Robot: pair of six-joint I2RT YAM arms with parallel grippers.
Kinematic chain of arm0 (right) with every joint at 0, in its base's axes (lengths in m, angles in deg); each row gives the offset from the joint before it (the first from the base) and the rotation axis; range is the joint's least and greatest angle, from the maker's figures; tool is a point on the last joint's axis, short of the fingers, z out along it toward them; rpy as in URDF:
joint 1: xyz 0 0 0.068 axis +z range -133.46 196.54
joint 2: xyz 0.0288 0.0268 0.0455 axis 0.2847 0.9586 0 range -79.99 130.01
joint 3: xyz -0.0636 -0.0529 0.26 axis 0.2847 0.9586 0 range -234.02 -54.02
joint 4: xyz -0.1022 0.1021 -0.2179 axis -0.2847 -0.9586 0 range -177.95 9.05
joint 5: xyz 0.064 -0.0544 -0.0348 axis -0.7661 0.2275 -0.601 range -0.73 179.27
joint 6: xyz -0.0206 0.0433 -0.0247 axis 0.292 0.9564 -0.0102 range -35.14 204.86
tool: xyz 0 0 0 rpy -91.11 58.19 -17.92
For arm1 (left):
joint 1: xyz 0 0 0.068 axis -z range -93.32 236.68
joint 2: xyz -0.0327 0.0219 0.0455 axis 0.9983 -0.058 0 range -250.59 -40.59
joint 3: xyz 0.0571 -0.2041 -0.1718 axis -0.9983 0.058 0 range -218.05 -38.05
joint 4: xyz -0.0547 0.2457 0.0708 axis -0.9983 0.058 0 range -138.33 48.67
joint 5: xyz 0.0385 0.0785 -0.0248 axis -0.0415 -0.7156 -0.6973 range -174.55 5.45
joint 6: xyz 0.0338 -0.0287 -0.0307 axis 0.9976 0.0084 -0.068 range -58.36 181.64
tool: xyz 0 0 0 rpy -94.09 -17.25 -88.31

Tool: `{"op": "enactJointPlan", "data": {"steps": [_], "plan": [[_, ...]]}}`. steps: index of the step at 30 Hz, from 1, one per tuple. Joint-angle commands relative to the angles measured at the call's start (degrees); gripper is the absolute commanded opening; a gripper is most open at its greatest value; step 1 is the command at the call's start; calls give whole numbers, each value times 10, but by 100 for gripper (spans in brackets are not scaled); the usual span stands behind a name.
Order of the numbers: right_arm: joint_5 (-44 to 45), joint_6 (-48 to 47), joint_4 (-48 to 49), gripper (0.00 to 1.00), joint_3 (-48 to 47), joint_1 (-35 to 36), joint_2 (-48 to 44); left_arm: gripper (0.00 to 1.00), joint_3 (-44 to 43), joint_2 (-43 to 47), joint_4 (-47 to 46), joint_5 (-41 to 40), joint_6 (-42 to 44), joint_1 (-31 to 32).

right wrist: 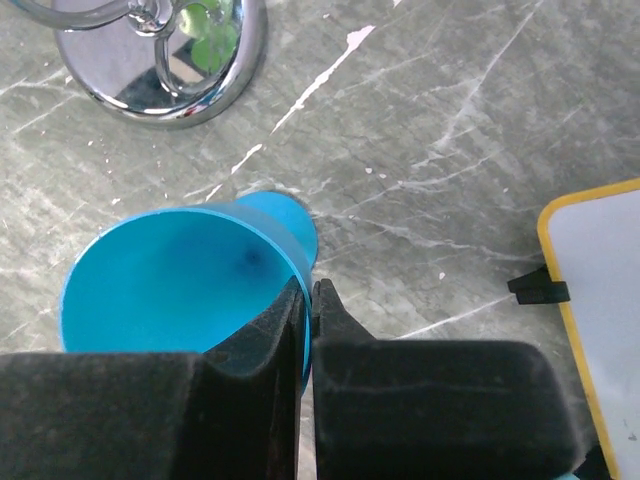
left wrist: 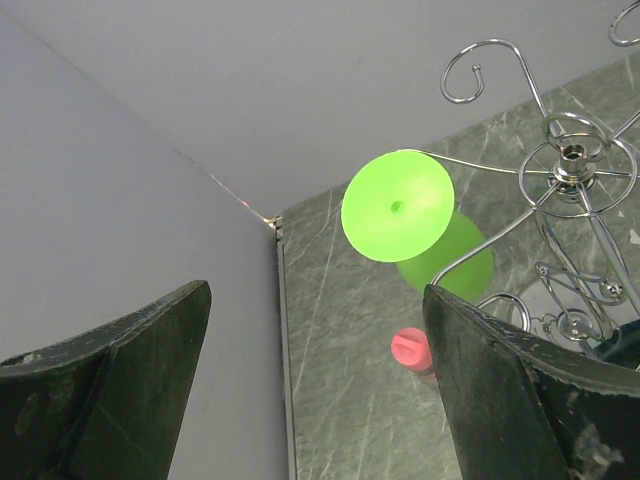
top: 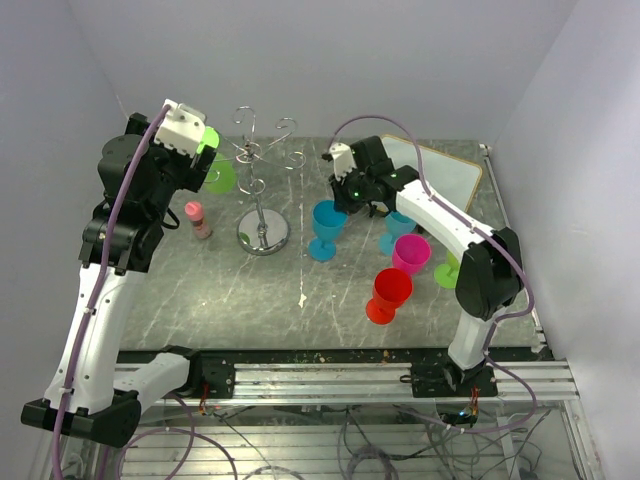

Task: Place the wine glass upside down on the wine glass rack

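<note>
A blue wine glass (top: 326,228) stands upright on the table, right of the wine glass rack (top: 262,190). My right gripper (top: 350,205) is shut on its rim. In the right wrist view one finger is inside the blue bowl (right wrist: 170,270) and the other outside, the gripper (right wrist: 310,300) pinching the wall. The rack's shiny round base (right wrist: 165,60) lies beyond. A green wine glass (left wrist: 398,205) hangs upside down from a rack arm (left wrist: 575,170). My left gripper (left wrist: 315,380) hovers open beside it, holding nothing.
A small pink-capped bottle (top: 198,218) stands left of the rack base. Teal (top: 398,228), magenta (top: 411,253), red (top: 388,293) and green (top: 447,272) glasses cluster under the right arm. A yellow-edged white board (top: 445,175) lies at the back right. Walls close in on both sides.
</note>
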Motion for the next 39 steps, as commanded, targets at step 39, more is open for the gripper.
{"op": "enactJointPlan", "data": {"steps": [39], "plan": [[-187,76,99,0,-355,-200,-124,90,-338,-357,-132,458,-499,68]]}}
